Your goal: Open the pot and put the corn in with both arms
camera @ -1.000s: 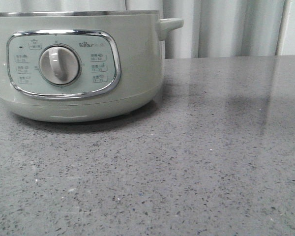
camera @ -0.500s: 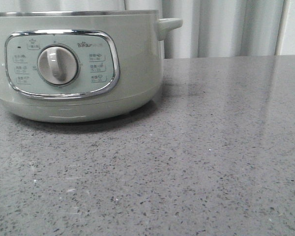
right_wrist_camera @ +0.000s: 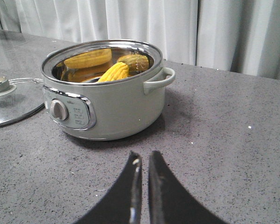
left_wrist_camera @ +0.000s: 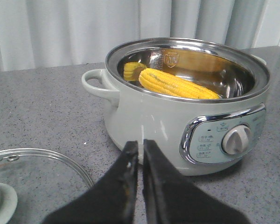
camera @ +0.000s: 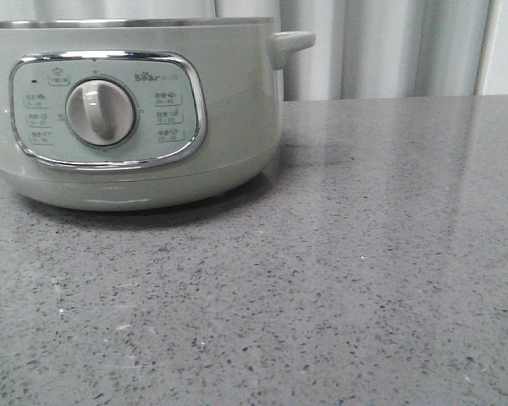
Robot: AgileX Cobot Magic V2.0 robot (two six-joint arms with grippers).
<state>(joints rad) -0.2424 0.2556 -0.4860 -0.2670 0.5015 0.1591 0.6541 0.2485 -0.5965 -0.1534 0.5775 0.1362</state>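
Note:
The pale green pot (camera: 135,110) stands at the left of the front view with its lid off; it also shows in the left wrist view (left_wrist_camera: 177,121) and the right wrist view (right_wrist_camera: 107,102). The yellow corn (left_wrist_camera: 175,85) lies inside the steel bowl, leaning on the wall; it shows in the right wrist view too (right_wrist_camera: 114,72). My left gripper (left_wrist_camera: 141,145) is shut and empty, just in front of the pot's wall. My right gripper (right_wrist_camera: 143,157) is shut and empty above the table, short of the pot. Neither gripper shows in the front view.
The glass lid (left_wrist_camera: 28,182) with its pale knob lies flat on the grey speckled table (camera: 364,279) beside the pot; it also shows in the right wrist view (right_wrist_camera: 11,100). White curtains hang behind the table. The pot's side handle (right_wrist_camera: 158,80) sticks out toward the right arm.
The pot shifts very slightly left and back in the front view; nothing else visibly changes.

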